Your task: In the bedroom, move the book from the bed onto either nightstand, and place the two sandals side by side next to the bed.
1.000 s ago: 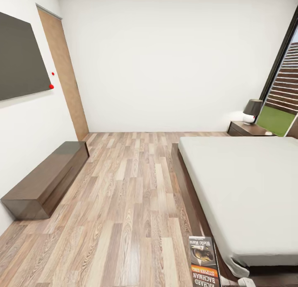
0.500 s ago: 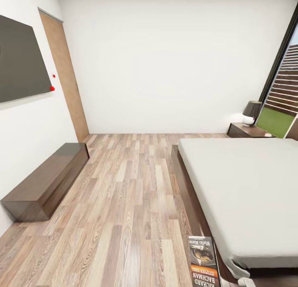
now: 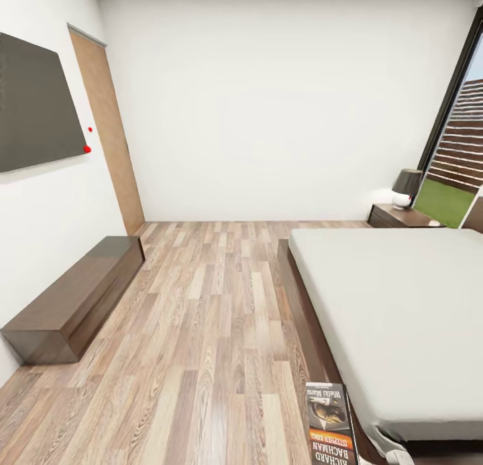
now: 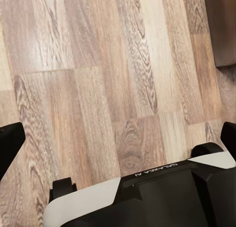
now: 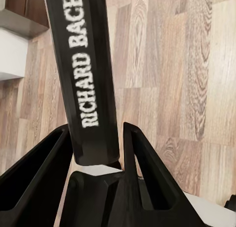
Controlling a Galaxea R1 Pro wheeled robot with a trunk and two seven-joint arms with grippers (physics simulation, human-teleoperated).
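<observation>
Two black fingers [image 5: 135,163] of my right end effector [image 5: 96,160] are pinching the thin dark paperback book [image 5: 86,70], its spine reading "Richard Bach…", above the wood-plank floor [image 5: 196,89]. My left end effector [image 4: 118,133] hangs spread wide and empty over the same planks. In the head view the book [image 3: 330,421] shows low, beside the pale grey bed [image 3: 396,311]. I judge the carrying step is in hand: next I must drive around the bed toward the small reddish-brown nightstand [image 3: 396,217] under the dark-shaded lamp [image 3: 406,185], then lay the book flat there.
</observation>
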